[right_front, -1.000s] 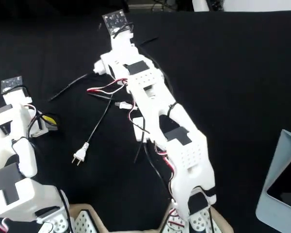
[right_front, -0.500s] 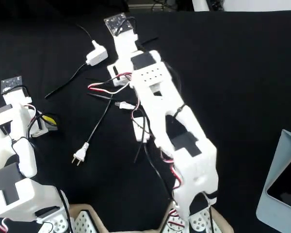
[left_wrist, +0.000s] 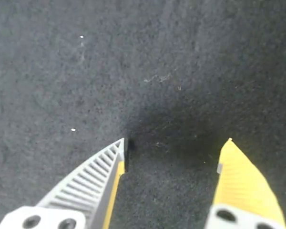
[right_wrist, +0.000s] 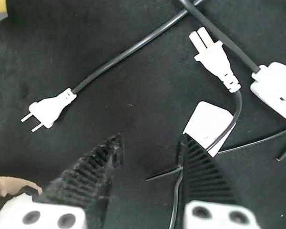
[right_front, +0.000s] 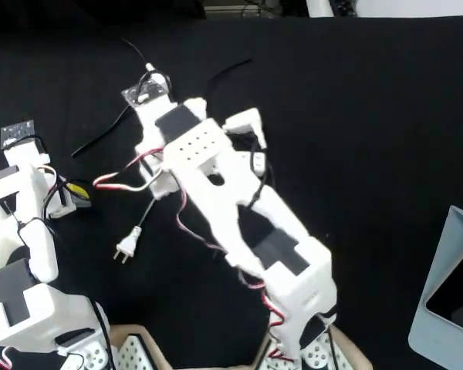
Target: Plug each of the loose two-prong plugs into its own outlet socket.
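Fingers [right_wrist: 200, 176] of right gripper [right_wrist: 149, 139] parted halfway, empty, hovering near two-prong plug [right_wrist: 50, 107]; left gripper [left_wrist: 176, 141] parted wide, empty.

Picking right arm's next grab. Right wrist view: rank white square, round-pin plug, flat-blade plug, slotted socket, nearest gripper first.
1. white square, beside the right gripper
2-3. round-pin plug, flat-blade plug, opposite sides: too close to call
4. slotted socket, beyond the flat-blade plug
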Tool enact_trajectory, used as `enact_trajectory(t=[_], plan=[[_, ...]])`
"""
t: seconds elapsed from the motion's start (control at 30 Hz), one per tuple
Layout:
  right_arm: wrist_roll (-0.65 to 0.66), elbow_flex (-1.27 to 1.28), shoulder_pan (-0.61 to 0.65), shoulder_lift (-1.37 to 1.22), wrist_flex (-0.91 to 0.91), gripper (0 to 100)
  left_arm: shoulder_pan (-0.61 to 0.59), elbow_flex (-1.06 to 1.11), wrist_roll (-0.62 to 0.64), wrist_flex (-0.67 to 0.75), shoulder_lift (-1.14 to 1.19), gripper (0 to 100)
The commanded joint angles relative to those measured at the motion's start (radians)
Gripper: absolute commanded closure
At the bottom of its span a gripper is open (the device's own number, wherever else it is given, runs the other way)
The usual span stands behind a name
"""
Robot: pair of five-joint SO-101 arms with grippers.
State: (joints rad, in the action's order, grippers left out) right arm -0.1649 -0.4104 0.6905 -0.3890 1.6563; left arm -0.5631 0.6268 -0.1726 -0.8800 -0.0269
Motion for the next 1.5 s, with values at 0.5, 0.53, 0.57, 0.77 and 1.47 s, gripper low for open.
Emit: enact_trajectory(t=[0.5, 0.53, 0.57, 0.77, 1.47], plan=[[-0.296, 0.266, 0.143, 0.051, -0.402, 82.5, -0.018, -0.005, 0.009, 0.017, -0.003, 69], [-0.305, 0.266, 0.152, 0.051, -0.420, 82.5, -0.018, -0.005, 0.009, 0.017, -0.003, 69], [-0.311, 0.266, 0.161, 0.050, -0.437, 82.5, -0.018, -0.005, 0.009, 0.017, -0.003, 69], [-0.334, 0.255, 0.193, -0.068, -0.511, 82.2, -0.018, -0.005, 0.009, 0.017, -0.003, 69], [-0.183, 0.205, 0.158, -0.226, -0.405, 98.8, -0.019, -0.005, 0.009, 0.017, -0.003, 69]])
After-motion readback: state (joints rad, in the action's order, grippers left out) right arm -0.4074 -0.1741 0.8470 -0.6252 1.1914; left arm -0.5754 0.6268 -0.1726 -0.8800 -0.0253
